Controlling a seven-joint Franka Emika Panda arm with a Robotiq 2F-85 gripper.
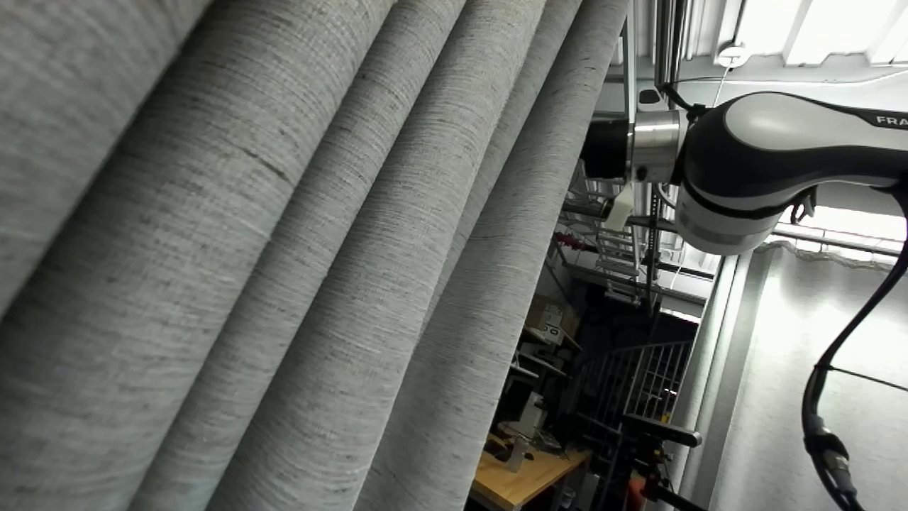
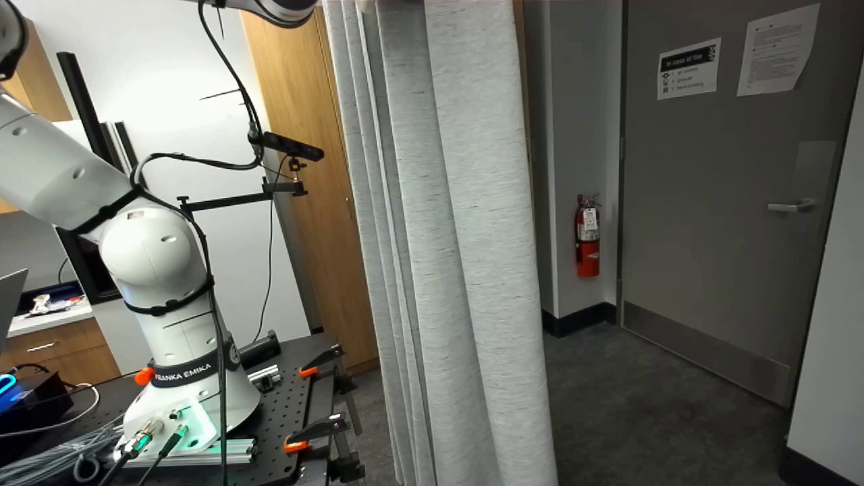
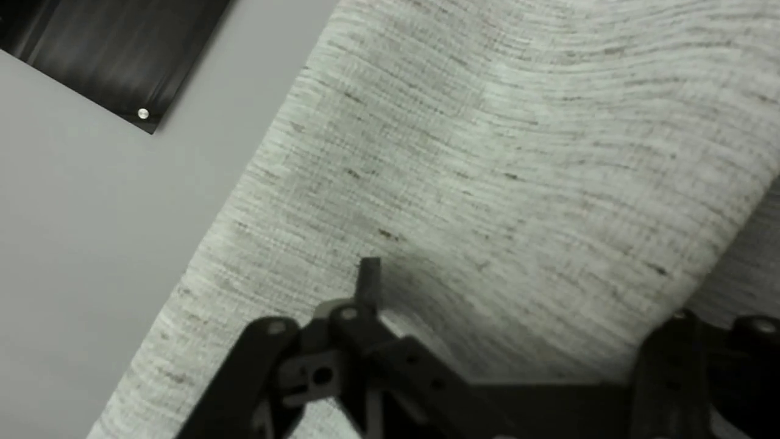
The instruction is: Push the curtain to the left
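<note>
The grey curtain (image 1: 397, 234) fills the left and middle of an exterior view, in deep folds. It hangs at mid-picture in an exterior view (image 2: 472, 202) and fills most of the wrist view (image 3: 487, 152). My gripper (image 3: 524, 305) is open in the wrist view, with fabric bulging between its fingers. The left finger lies over the cloth; the right finger is partly hidden by a fold. In an exterior view the gripper's black body (image 1: 604, 149) meets the curtain's edge, and its fingers are hidden behind the fabric. In the remaining exterior view the gripper does not show.
A paler curtain (image 1: 816, 369) hangs behind the arm. The robot base (image 2: 189, 405) stands on a black table (image 2: 283, 378) with clamps beside the curtain. A camera on a bracket (image 2: 290, 145) stands near the wooden cabinet (image 2: 304, 169). A fire extinguisher (image 2: 587, 236) and grey door (image 2: 715, 216) are beyond.
</note>
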